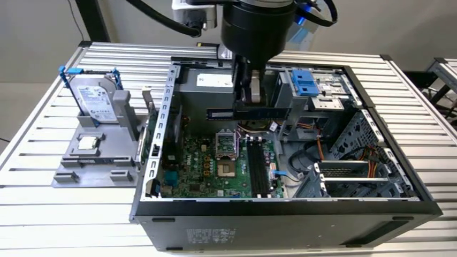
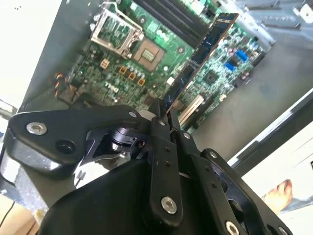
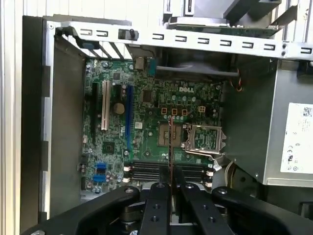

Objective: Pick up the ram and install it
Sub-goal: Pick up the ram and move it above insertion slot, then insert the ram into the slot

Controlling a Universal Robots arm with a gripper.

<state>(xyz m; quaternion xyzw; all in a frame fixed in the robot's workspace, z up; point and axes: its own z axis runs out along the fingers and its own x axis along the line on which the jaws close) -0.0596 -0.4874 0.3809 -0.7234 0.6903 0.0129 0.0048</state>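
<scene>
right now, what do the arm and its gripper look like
The arm's thick black cylindrical wrist has looping black cables beside it. The matte black gripper is built from flat jointed link bars, pinned with round silver screws.

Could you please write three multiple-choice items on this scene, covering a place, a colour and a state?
1. Where is the ram? A on the grey holder; B held over the motherboard; C on the table.
2. The hard drive's frame is: A blue; B red; C yellow.
3. The gripper is: A open; B resting on the table; C shut on the ram.
Answers: 1 B, it hangs above the board in the exterior view; 2 A, blue bars edge the drive; 3 C, it clamps the stick in both wrist views.
</scene>
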